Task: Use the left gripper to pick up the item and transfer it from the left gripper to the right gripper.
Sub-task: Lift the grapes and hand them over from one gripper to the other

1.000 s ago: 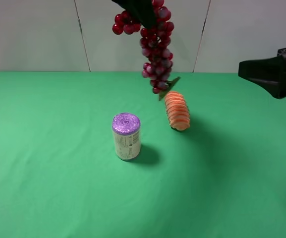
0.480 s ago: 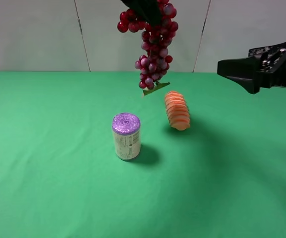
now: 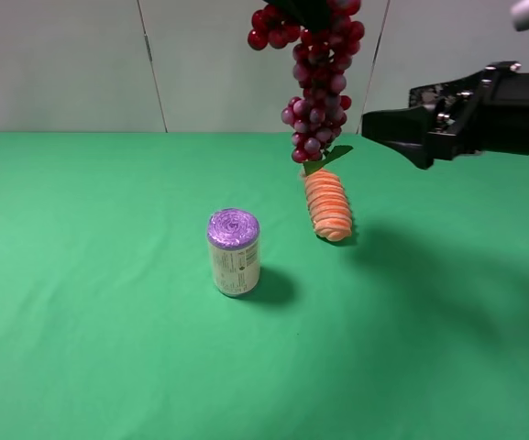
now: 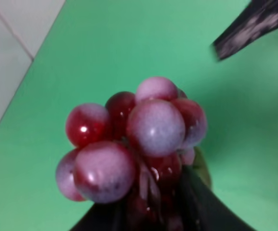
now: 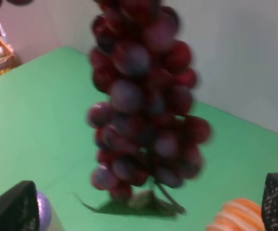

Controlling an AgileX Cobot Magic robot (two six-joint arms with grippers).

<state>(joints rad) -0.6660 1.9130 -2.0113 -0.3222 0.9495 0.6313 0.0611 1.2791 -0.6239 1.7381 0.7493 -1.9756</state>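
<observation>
The bunch of dark red grapes (image 3: 317, 82) hangs in the air from my left gripper (image 3: 305, 7), which is shut on its top end at the upper edge of the exterior view. The green leaf (image 3: 324, 160) dangles just above the orange bread piece. In the left wrist view the grapes (image 4: 139, 139) fill the middle, with the black fingers (image 4: 201, 207) around them. My right gripper (image 3: 392, 133) is open, level with the bunch's lower part and just right of it, not touching. In the right wrist view the grapes (image 5: 143, 106) hang ahead between its spread fingertips (image 5: 13, 207).
A purple-topped white can (image 3: 234, 252) stands upright mid-table. An orange ridged bread piece (image 3: 327, 203) lies below the hanging grapes. Both stand on the green table (image 3: 108, 321). A white panelled wall (image 3: 81, 64) is behind.
The left gripper has carried the grapes to the right and slightly up. The right gripper has moved left, close to the bunch.
</observation>
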